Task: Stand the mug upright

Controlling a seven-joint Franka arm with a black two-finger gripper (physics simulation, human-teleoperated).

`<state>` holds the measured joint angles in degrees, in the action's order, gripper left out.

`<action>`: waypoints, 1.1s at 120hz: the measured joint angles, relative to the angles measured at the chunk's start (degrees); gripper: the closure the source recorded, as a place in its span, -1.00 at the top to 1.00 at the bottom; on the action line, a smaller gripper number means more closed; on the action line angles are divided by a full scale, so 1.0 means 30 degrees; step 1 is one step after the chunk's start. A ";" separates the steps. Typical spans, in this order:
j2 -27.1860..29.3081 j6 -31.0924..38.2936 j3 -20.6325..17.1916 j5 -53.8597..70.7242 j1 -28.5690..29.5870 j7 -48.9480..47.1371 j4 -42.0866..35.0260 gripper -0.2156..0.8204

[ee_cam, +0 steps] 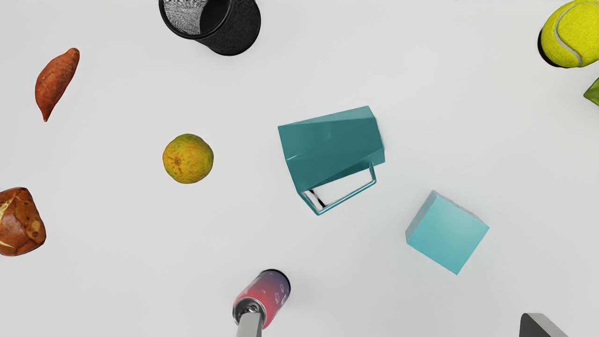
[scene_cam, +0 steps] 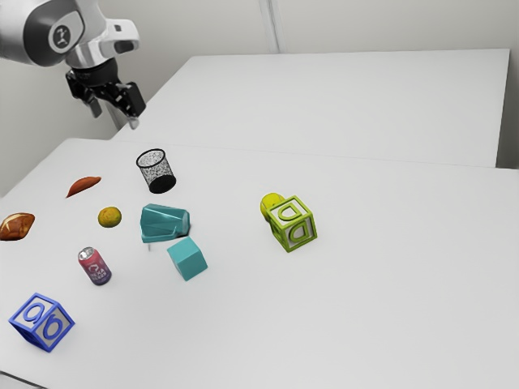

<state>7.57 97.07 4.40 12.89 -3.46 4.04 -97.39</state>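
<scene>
My gripper [scene_cam: 113, 113] hangs high above the table at the exterior view's upper left, well away from the mug. In the wrist view the gripper [ee_cam: 386, 323] is open, its two fingertips wide apart with nothing held. The teal faceted mug [scene_cam: 165, 223] lies on its side on the table. Seen from the hand, the mug [ee_cam: 332, 145] has its thin angular handle sticking out on the side toward the fingers. The inside of the mug is hidden in the wrist view.
Around the mug stand a teal cube [scene_cam: 188, 258], a soda can [scene_cam: 95, 266], a yellow-green fruit [scene_cam: 109, 216] and a black mesh cup [scene_cam: 156, 172]. Farther off are a sweet potato [scene_cam: 83, 185], a bread roll [scene_cam: 16, 227], a blue block [scene_cam: 42, 322], a green block [scene_cam: 293, 224] and a tennis ball [scene_cam: 271, 203].
</scene>
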 joint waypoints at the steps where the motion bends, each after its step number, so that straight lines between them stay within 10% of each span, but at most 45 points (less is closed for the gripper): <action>1: -0.0031 0.0006 0.0000 -0.0001 0.0005 0.0009 0.0037 0.58; 68: -0.0702 0.1154 0.0114 -0.5762 0.4968 0.0480 -0.2319 0.58; 132: -0.6528 0.0877 0.0774 -1.2274 0.7553 0.1960 -0.2040 0.58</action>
<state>-12.01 99.70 6.72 -23.93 19.20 9.92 -103.51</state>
